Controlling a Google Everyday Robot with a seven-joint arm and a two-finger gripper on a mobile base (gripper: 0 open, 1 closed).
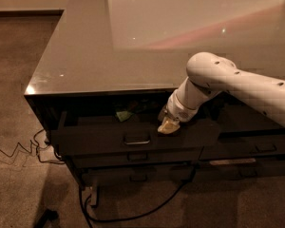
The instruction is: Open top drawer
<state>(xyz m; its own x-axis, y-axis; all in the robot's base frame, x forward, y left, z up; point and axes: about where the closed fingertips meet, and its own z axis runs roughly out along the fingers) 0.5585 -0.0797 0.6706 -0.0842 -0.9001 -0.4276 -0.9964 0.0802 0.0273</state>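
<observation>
**Drawer-opening task, pulling stage.** The top drawer (99, 137) sits just under the front edge of the table (95, 56), running from near the front-left corner toward the middle of that edge. Its dark front stands proud of the lower drawers (133, 158), and a strip of interior shows between the front and the table edge — the drawer is partly open, not fully. A small green object (124, 115) lies inside, toward the left half. The metal pull (137, 139) at the centre of the front is free.

The white arm (237, 87) reaches in from the right and bends down below the front edge. This brings the hand (168, 126) to the top rim of the drawer front, just right of the pull. It appears to bear on the rim from the inner side, though contact cannot be confirmed. Whether the hand is open or closed cannot be told.

Judged step: drawing the front outward by hooking its rim rather than gripping the pull. Judged next move: a straight draw away from the table's front edge, hand low on the rim — lifting would lose it, and a sideways pull could bind the drawer.

A black cable (133, 215) trails on the carpet (19, 103) below the front-left corner.
</observation>
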